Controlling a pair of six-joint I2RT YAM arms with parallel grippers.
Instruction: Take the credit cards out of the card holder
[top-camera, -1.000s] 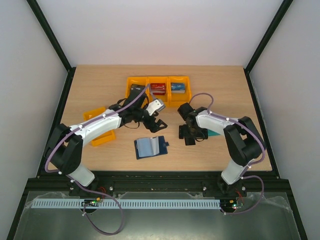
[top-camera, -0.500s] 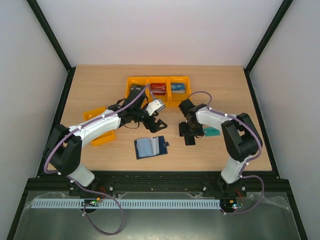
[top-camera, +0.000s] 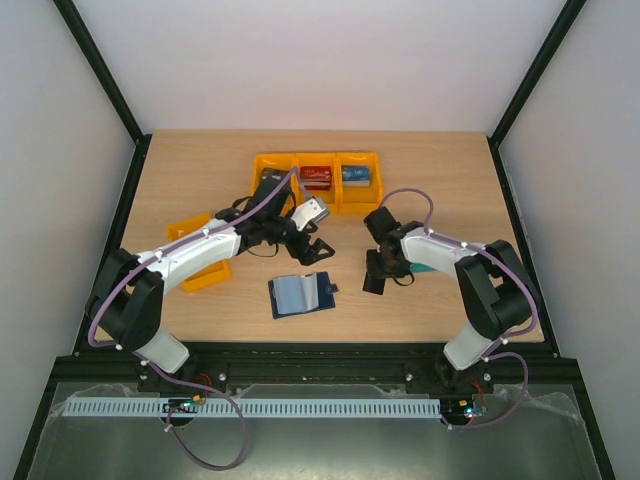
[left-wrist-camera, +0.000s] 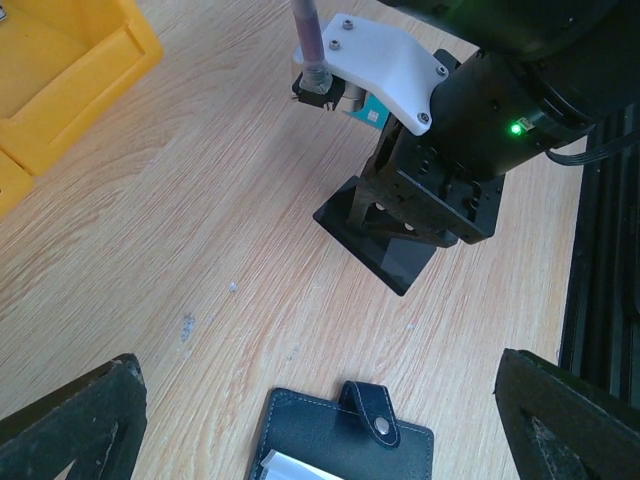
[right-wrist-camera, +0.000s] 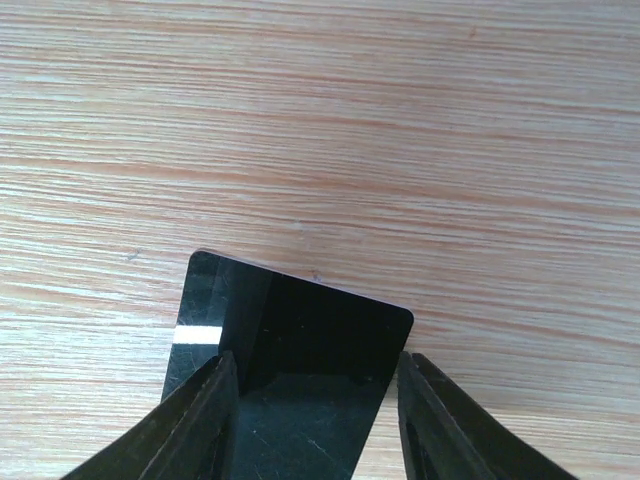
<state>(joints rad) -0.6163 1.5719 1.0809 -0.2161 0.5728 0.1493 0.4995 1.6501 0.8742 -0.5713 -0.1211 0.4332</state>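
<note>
The right gripper (right-wrist-camera: 315, 362) is part open at the black credit card (right-wrist-camera: 290, 325), not yet gripping it. The card juts ahead of the fingertips, flat on the wooden table (right-wrist-camera: 400, 120). The left gripper (left-wrist-camera: 318, 368) hangs spread wide, with the navy card holder (left-wrist-camera: 345, 442) lying open just beneath it. Behind the right wrist shows a teal sliver (left-wrist-camera: 366, 113) — probably another card.

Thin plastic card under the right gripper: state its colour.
Glossy black. The thin rectangular plastic card, lying under the right gripper, shows best in the right wrist view.
</note>
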